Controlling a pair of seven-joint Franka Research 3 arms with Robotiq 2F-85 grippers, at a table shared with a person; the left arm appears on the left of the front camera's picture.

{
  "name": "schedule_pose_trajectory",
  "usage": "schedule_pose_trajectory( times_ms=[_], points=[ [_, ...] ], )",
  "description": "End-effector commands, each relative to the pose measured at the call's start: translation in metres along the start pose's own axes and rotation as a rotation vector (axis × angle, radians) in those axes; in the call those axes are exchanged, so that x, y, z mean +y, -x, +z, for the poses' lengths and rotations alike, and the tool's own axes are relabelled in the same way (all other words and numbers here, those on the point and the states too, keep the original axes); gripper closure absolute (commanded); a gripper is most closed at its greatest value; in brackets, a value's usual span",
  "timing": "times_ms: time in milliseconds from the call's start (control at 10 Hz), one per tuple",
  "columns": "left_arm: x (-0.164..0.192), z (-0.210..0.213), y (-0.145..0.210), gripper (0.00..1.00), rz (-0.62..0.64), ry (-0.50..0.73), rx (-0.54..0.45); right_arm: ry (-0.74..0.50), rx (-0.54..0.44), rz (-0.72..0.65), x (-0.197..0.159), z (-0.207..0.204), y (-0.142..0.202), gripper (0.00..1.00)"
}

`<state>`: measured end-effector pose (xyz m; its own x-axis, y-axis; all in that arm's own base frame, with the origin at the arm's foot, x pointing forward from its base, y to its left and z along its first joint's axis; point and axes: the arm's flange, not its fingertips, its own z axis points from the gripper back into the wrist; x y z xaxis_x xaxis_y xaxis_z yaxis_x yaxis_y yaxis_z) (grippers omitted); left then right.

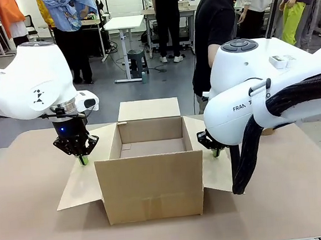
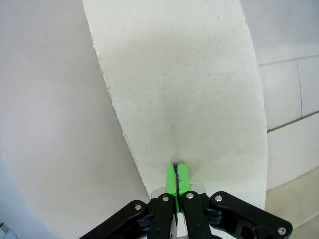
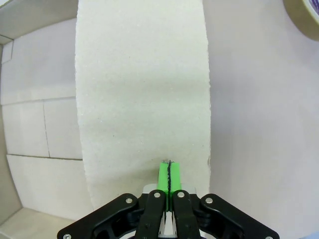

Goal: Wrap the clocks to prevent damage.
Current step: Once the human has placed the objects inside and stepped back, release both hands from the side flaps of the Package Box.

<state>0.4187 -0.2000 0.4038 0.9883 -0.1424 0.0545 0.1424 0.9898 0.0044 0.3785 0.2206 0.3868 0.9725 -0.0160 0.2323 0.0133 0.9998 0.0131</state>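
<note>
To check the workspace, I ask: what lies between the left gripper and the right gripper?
In the front view, the open cardboard box stands between the left gripper and the right gripper, filling the stretch between them.

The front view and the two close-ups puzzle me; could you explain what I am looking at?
Two white robot arms work at a brown table. The front view looks across it from between them, toward a person in black. An open cardboard box stands in the middle, flaps spread. The other pictures come from cameras on each wrist, looking down the fingers. The left gripper and the right gripper are both shut, green pads together, tips at the left flap and the right flap. Neither holds anything. A tape roll lies nearby.
</note>
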Motion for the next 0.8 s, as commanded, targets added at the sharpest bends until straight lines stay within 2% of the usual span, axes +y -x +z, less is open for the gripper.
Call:
schedule_pose_trajectory(
  times_ms=[0,700],
  points=[
    [-0.0002,-0.0005,0.0004,1.0,-0.004,-0.004,0.002,0.003,0.004,-0.003,-0.0007,-0.0024,0.0007,0.99],
    [-0.0002,-0.0005,0.0004,1.0,-0.004,-0.004,0.002,0.003,0.004,-0.003,-0.0007,-0.0024,0.0007,0.99]
  ],
)
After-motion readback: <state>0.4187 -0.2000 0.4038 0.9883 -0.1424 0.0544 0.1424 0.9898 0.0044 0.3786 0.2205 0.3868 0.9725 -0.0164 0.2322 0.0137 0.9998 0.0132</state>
